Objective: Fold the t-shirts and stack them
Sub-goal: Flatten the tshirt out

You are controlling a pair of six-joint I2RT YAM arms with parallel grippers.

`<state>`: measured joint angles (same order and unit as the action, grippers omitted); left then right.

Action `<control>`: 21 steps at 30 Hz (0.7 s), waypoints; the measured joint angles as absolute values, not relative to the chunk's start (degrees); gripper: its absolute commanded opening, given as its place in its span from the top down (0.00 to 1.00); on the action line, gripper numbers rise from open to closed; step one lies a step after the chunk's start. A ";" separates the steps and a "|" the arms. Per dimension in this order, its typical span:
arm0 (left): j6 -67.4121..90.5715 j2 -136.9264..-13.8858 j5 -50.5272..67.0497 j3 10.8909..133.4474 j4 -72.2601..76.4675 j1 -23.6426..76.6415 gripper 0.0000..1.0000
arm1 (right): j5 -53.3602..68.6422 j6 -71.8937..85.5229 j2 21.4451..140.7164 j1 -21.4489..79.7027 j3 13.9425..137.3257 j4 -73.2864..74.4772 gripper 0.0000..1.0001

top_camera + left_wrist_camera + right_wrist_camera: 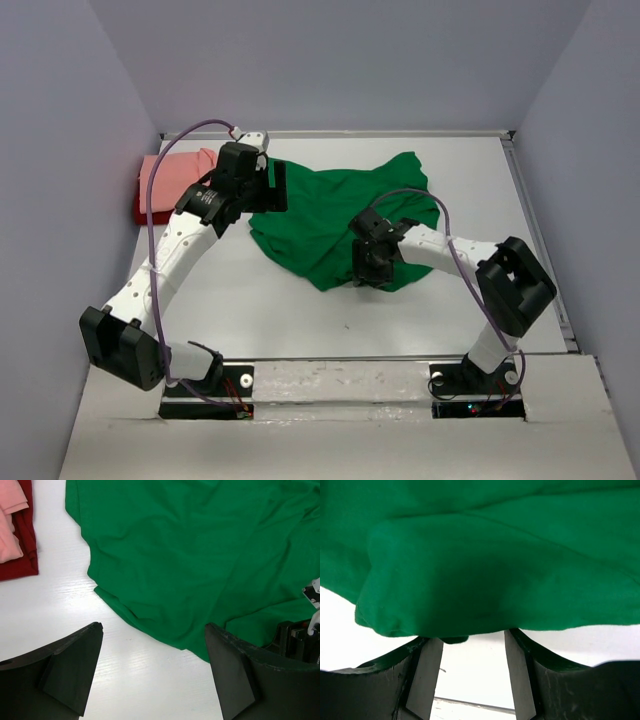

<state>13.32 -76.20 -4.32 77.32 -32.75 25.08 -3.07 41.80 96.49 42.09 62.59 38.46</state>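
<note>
The right arm's black two-finger claw (472, 645) has its jaws parted, white bench showing in the gap between them; the rounded, folded hem of the bright green soft cloth t-shirt (495, 555) bulges right at the fingertips, and nothing is pinched, though whether the cloth brushes the tips is hard to make out. The left arm's black claw (154, 630) is spread wide and holds nothing, hanging over the shirt's near-left edge. The green shirt lies crumpled and unfolded in mid-bench, creased with shallow ripples and irregular in outline; both arms hide parts of it from above. At the far-left corner of the smooth white bench (250, 310) a folded salmon pink cloth t-shirt (10, 525) rests on a folded dark red one (22, 555), both cut off by the left wrist view's edge.
</note>
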 measured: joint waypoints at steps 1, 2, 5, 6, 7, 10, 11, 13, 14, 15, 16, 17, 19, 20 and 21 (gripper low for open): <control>13.30 -76.20 -4.34 77.32 -32.82 25.08 0.07 | -3.33 41.71 97.25 42.09 63.40 38.46 0.43; 13.30 -76.18 -4.36 77.32 -32.88 25.08 0.07 | -3.62 41.67 97.76 42.09 63.88 38.50 0.43; 13.06 -75.92 -4.54 77.32 -32.95 25.08 0.07 | -4.58 41.56 98.78 42.06 64.40 38.54 0.43; 12.95 -75.81 -4.58 77.32 -32.95 25.08 0.07 | -4.78 41.58 98.91 42.06 64.42 38.59 0.43; 12.86 -75.64 -4.62 77.32 -33.01 25.08 0.07 | -4.97 41.58 99.04 42.04 64.42 38.61 0.43; 12.49 -75.11 -4.80 77.32 -33.32 25.08 0.07 | -5.65 41.47 99.55 41.54 64.64 38.72 0.43; 12.43 -75.02 -4.82 77.32 -33.36 25.08 0.07 | -5.74 41.34 99.94 41.34 64.84 38.79 0.43; 12.27 -74.98 -4.82 77.34 -33.50 25.08 0.07 | -6.11 40.91 101.01 40.97 65.45 38.85 0.43; 12.21 -74.98 -4.80 77.34 -33.61 25.08 0.07 | -6.22 40.69 102.02 40.82 65.98 38.85 0.43; 12.10 -74.98 -4.82 77.34 -33.74 25.08 0.07 | -6.26 40.36 102.78 40.56 66.39 38.92 0.43; 12.03 -74.98 -4.80 77.34 -33.80 25.08 0.07 | -6.24 40.16 103.35 40.38 66.89 39.09 0.43; 11.99 -74.98 -4.82 77.34 -33.80 25.08 0.07 | -6.22 39.55 103.74 40.16 67.68 39.20 0.43; 11.86 -74.98 -4.82 77.34 -33.82 25.08 0.07 | -6.20 39.11 104.36 40.10 68.45 39.24 0.43; 11.81 -74.98 -4.82 77.34 -33.82 25.08 0.07 | -6.17 38.76 104.71 40.07 68.90 39.27 0.43; 11.79 -74.98 -4.80 77.34 -33.82 25.08 0.07 | -6.17 38.37 105.27 40.07 69.60 39.24 0.44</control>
